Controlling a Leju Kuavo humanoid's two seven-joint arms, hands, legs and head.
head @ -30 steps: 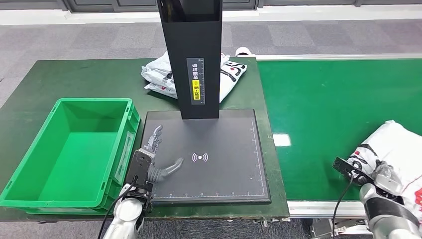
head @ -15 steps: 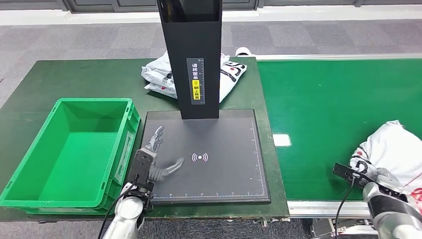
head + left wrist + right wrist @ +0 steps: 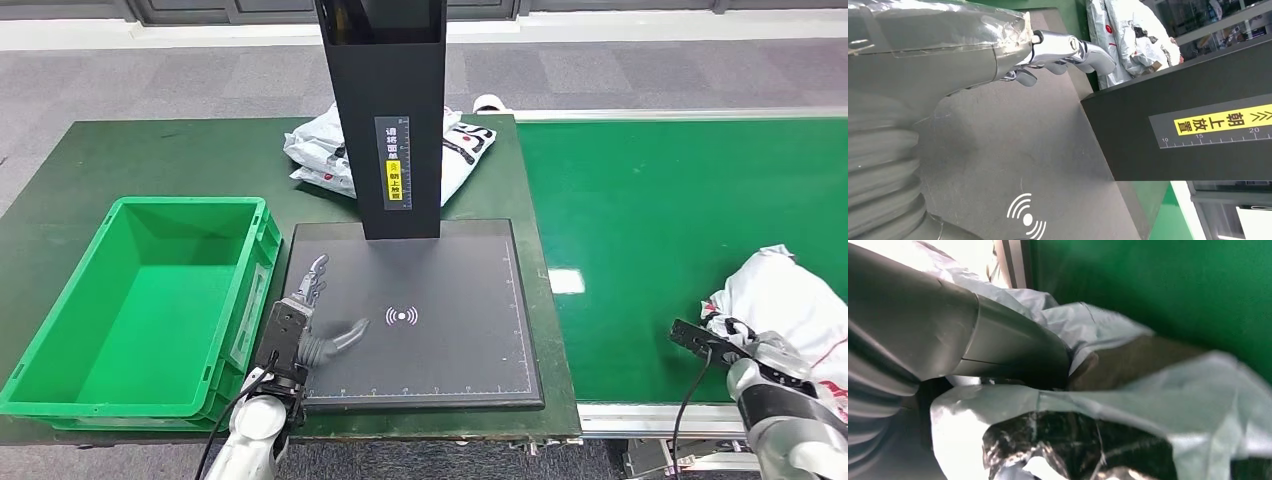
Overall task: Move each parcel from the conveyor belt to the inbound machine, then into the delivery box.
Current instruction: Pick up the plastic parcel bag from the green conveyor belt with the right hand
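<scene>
White parcel (image 3: 790, 300) — still in about the same place

Right hand (image 3: 768, 352) grips white parcel (image 3: 790, 300) on green conveyor belt (image 3: 650, 230). Left hand (image 3: 305, 315) rests spread over black inbound machine (image 3: 440, 330); green delivery box (image 3: 60, 340) beside it.

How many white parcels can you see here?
At least 2. One parcel lies on the green conveyor belt by the right robot hand. A white pile behind the black scanner column may hide more.
</scene>
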